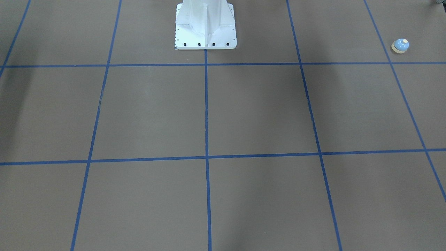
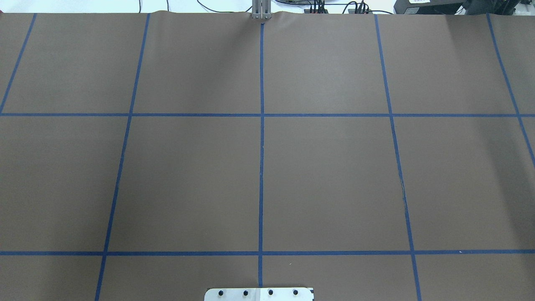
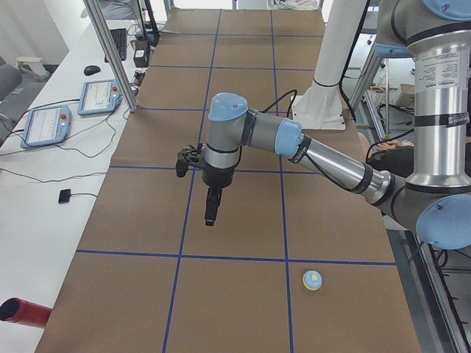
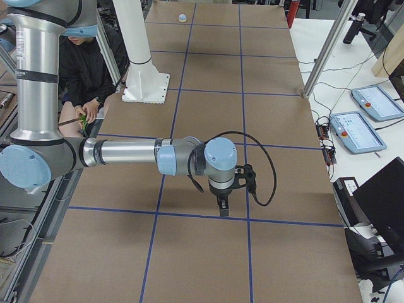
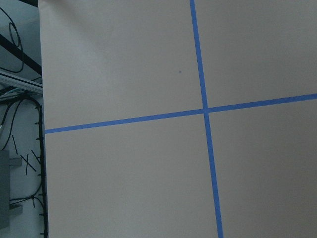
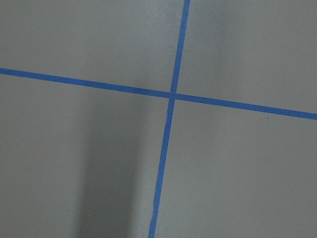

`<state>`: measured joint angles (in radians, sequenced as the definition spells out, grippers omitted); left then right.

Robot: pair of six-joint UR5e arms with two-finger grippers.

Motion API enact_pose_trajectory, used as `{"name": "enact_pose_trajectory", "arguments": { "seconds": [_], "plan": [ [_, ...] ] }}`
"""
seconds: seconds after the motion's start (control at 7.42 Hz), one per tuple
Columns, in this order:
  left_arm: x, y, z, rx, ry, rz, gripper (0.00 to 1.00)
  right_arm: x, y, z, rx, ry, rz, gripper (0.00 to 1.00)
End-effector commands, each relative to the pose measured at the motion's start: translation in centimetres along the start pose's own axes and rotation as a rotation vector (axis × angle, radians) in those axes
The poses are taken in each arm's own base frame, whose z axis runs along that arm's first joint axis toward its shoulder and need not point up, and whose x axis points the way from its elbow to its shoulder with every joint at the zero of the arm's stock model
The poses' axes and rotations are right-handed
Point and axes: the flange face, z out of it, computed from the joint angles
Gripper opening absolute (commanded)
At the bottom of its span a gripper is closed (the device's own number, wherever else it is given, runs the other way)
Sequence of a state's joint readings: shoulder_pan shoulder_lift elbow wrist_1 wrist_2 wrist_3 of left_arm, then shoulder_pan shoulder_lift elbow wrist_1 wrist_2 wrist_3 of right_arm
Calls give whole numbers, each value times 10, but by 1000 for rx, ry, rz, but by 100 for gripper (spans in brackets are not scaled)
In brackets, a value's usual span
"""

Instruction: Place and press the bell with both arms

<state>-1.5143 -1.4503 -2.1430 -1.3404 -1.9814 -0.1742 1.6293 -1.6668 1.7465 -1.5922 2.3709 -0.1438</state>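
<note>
The bell, light blue with a cream button, stands upright on the brown mat near the table's end on my left side. It also shows in the exterior left view and far off in the exterior right view. My left gripper hangs pointing down above the mat, well apart from the bell. My right gripper hangs pointing down above a blue tape line at the other end. Both show only in the side views, so I cannot tell whether they are open or shut. Both wrist views show mat and tape, the left one also cables and a rail past the mat's edge.
The white pedestal stands at the mat's robot-side edge. Teach pendants and cables lie on the white benches beyond the mat. A red cylinder lies at the bench edge. A seated person is behind the robot.
</note>
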Motion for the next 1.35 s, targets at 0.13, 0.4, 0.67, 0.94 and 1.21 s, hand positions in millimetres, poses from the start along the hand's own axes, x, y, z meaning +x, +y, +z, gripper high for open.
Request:
{"name": "enact_pose_trajectory", "arguments": {
  "seconds": [0.13,0.4,0.67,0.94,1.21],
  "plan": [
    [68,39,-24,-33,-107,-233,100,0,2,1,0,-1,-1,100],
    [125,68,-41,-66,-170,-431,100,0,1,0,3,1,-4,100],
    [177,87,-6,-11,-328,-630,100,-1,0,0,4,1,-5,100],
    [199,110,20,-11,-415,-842,100,-2,-2,-2,8,5,-9,100],
    [223,155,74,59,-562,-984,100,-4,-2,-4,11,4,-13,100]
  ]
}}
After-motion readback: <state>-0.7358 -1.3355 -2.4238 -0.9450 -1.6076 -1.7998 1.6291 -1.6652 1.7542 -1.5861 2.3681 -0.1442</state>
